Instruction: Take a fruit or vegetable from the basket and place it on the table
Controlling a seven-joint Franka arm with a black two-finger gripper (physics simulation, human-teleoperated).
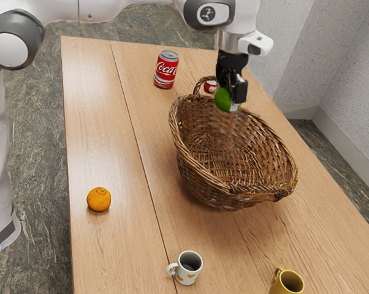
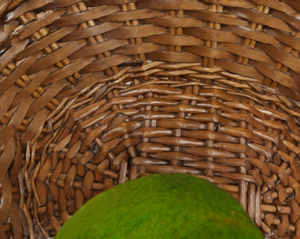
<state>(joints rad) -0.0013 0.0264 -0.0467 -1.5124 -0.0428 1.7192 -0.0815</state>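
My gripper [image 1: 231,103] is over the far part of the wicker basket [image 1: 197,168], near its far rim in the exterior view, and is shut on a green fruit [image 1: 222,100]. The fruit hangs above the basket's floor, not touching it. One finger hides part of it. In the wrist view the green fruit [image 2: 162,211] bulges up at the lower edge, with the woven inside of the basket [image 2: 175,119] below and around it. No other fruit is seen in the basket.
A Coca-Cola can [image 1: 166,70] stands beyond the basket on the wooden table [image 1: 126,135], with a red-and-white object [image 1: 210,86] behind the rim. An orange [image 1: 98,199] lies at the exterior view's left; a white mug [image 1: 188,268] and yellow mug [image 1: 289,282] stand near its bottom.
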